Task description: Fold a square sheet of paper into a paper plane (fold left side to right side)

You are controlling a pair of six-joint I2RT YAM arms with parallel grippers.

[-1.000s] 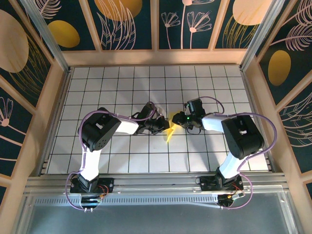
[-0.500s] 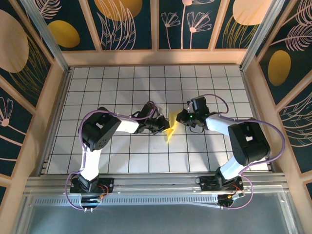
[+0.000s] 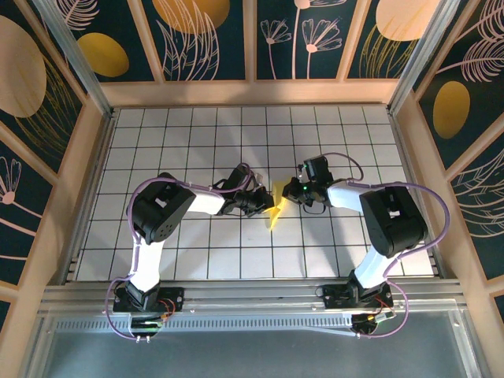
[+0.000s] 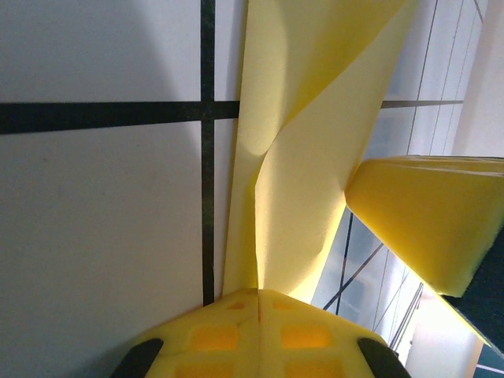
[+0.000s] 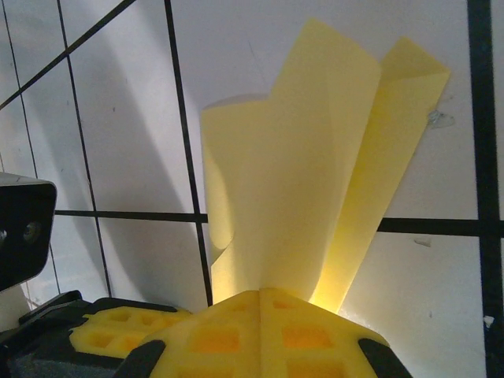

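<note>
So that the paper (image 5: 299, 157) stood up from the table (image 3: 157, 142) for folding, I had the left gripper (image 4: 258, 295) and right gripper (image 5: 261, 293) each pinching one side of it.

I am wearing black motor housings and white link tubes on my left arm (image 3: 161, 213) and right arm (image 3: 390, 216), with purple cables (image 3: 439, 211) looping along both. A green light (image 3: 305, 189) is glowing near my right gripper (image 3: 287, 192). My pads (image 5: 236, 342) are showing yellow, moulded with square recesses.
</note>
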